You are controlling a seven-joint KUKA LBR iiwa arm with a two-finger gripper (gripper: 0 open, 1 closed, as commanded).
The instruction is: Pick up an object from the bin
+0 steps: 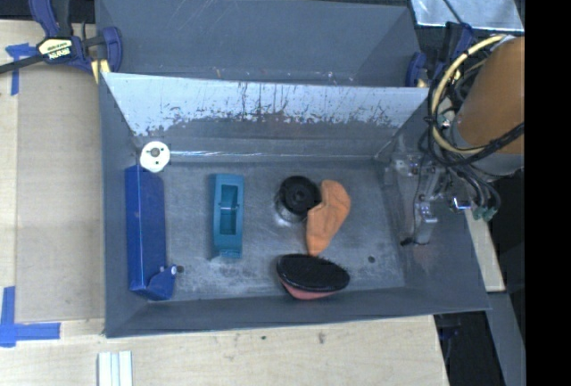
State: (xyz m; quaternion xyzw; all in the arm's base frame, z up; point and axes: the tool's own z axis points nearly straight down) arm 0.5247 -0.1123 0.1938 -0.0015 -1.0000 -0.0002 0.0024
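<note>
Presumably pre-grasp, the tool (pixel 414 234) hung by the bin's (pixel 268 36) right wall, apart from the orange lump (pixel 326 215); grip indeterminable.

Inside the grey bin (pixel 259 45), dark-streaked on its back wall, lie a blue box (pixel 145 228), white disc (pixel 155 156), teal block (pixel 227 217), black round piece (pixel 299 194), orange lump (pixel 326 215) and black oval (pixel 311 273) edged pinkish-red.
</note>
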